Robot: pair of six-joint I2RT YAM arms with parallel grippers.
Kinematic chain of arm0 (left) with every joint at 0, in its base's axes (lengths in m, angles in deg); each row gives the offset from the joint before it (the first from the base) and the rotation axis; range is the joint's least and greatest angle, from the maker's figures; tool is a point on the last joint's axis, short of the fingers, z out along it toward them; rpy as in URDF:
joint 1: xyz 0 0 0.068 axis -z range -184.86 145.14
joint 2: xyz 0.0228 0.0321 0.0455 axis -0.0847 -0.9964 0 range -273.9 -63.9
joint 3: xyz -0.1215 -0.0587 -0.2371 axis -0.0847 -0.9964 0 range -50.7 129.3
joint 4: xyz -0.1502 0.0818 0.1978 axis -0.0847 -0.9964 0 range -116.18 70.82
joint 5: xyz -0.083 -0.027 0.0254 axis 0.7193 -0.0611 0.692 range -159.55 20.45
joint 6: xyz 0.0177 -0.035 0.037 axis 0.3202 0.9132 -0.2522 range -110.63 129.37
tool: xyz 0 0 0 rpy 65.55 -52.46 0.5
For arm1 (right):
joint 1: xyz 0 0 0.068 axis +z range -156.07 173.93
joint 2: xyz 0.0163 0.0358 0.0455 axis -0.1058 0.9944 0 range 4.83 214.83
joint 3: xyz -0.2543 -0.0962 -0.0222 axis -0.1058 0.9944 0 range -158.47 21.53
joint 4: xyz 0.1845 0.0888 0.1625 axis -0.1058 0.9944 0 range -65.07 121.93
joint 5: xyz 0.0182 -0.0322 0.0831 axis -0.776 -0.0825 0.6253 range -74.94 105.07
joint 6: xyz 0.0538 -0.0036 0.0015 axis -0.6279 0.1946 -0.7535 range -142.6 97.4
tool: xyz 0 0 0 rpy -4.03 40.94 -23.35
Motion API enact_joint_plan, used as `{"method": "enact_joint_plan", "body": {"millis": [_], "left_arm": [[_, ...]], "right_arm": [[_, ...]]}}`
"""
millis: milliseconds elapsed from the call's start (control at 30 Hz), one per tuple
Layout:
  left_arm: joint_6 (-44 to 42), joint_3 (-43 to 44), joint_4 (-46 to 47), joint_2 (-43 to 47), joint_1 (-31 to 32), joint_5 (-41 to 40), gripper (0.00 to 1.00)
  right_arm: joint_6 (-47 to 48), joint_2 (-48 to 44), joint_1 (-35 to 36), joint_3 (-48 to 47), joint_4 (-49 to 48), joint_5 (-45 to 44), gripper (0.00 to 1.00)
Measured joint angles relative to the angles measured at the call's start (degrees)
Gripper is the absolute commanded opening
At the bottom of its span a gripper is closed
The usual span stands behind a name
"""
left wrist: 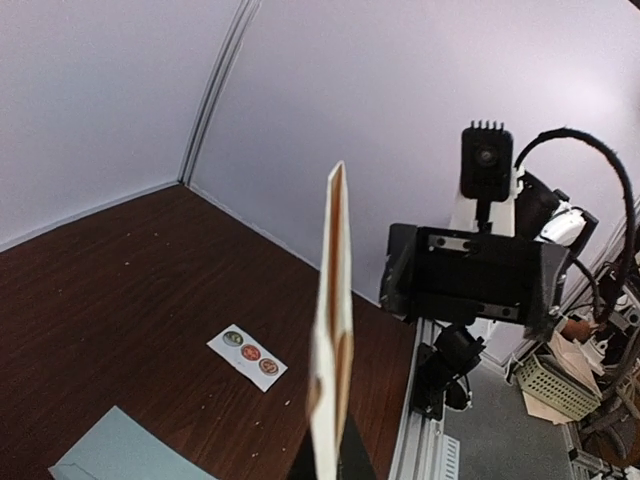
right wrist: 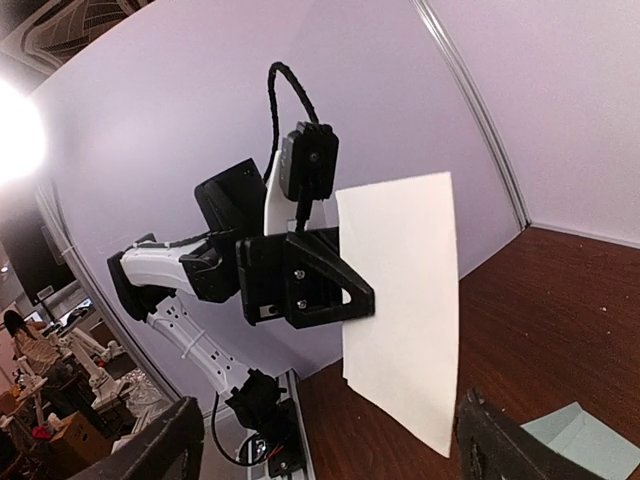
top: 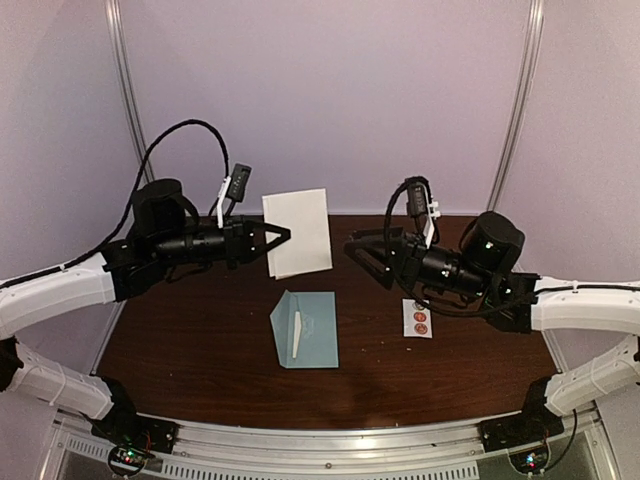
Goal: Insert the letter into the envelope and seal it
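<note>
No legible text, brand, number or sign is found. The white sticker strip [top: 418, 319], right of the envelope [top: 318, 335], carries round coloured marks too small to read.

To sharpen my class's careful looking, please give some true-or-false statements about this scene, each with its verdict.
1. The left gripper holds the letter up off the table. True.
2. The right gripper is shut on the envelope. False: it is open and empty; the envelope lies on the table.
3. The letter is inside the envelope. False: it is held above the table.
4. The sticker strip lies on the right arm's side of the envelope. True.
</note>
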Motion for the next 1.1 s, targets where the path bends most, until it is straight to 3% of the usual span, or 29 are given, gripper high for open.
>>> {"method": "enact_joint_plan", "body": {"millis": [200,467,767,1100], "left_arm": [[-5.2,2.6,-11.7,-1.2,-3.7,-0.1,0.0],[-6.9,-1.8,-19.9,-7.7,-10.3,3.1,0.0],[-7.1,-2.9,-22.1,-15.2,-11.8,3.7,0.0],[-6.0,-4.9,-22.3,-20.2,-15.0,4.1,0.0]], "right_arm": [[0.0,-3.3,0.0,0.2,3.3,-5.3,0.92],[-2.0,-1.7,0.0,0.2,12.5,-14.9,0.92],[-5.9,7.6,0.0,-0.1,19.8,-18.8,0.88],[-10.3,16.2,0.0,-0.7,21.5,-19.2,0.85]]}}
